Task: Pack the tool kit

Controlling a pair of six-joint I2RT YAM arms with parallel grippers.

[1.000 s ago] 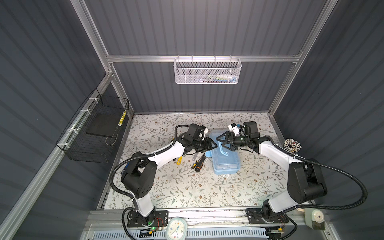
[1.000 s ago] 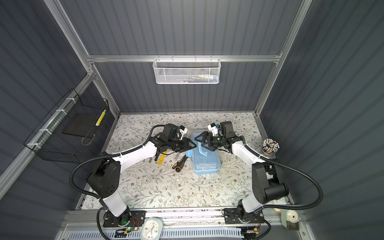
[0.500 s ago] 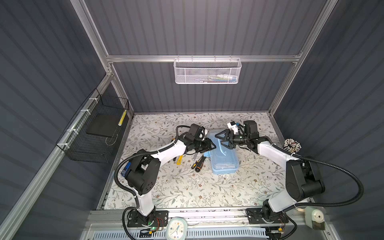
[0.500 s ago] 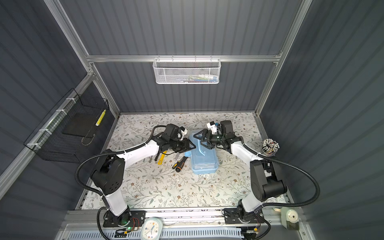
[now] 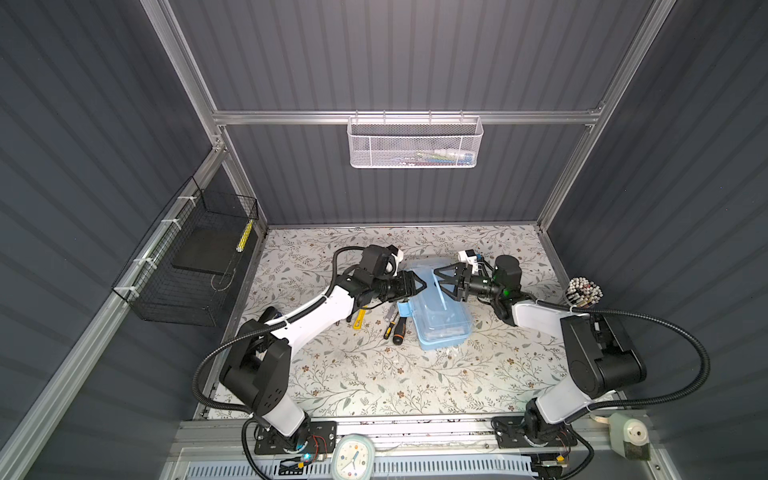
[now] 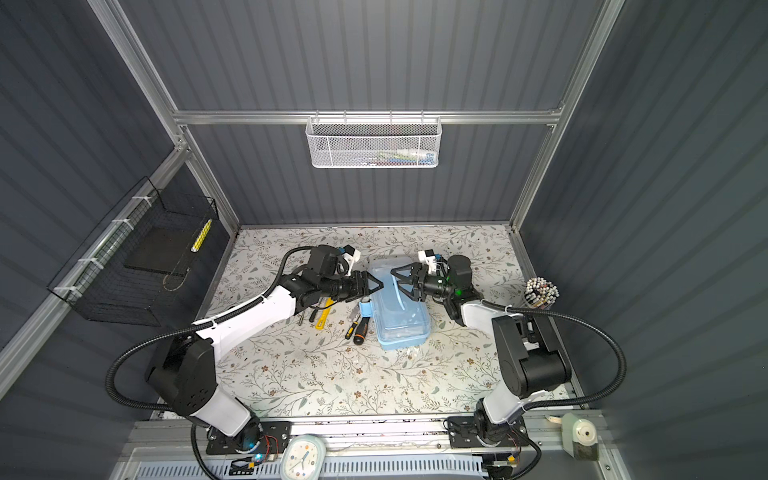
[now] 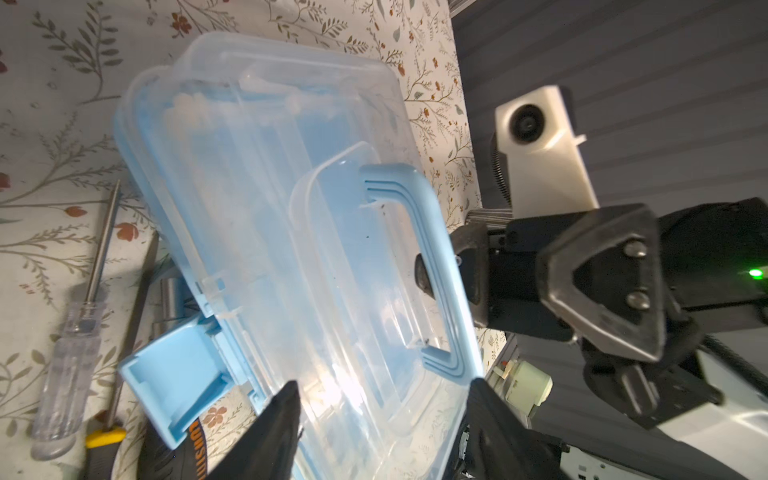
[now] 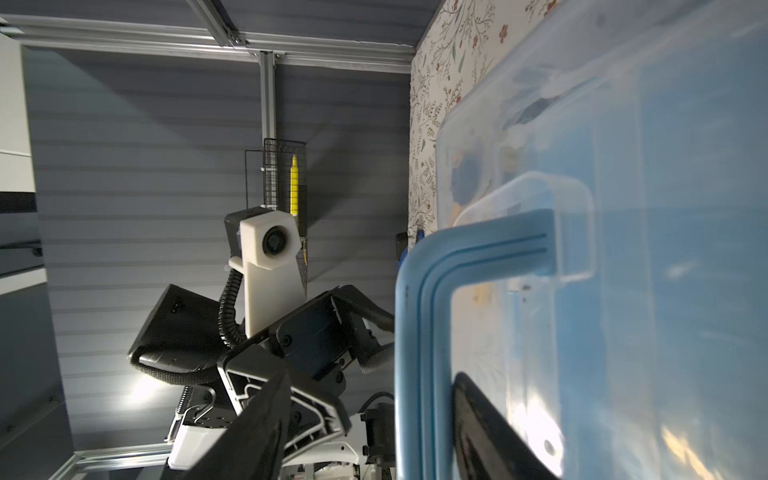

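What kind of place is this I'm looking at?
Probably a robot test cell in a lab, not a home workshop: two robot arms bolted to a front rail, ribbed grey walls on an aluminium frame, and a small floral-covered tabletop boxed in.

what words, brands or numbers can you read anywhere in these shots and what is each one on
"UNST": partial orange lettering on the black-and-orange screwdriver handle in the left wrist view; the rest is hidden, so this reading is unsure.
Numerals on the pale rounded table clock: too small to read.
Print on items in the white mesh wall basket: too blurred to read.
Nothing else is legible.
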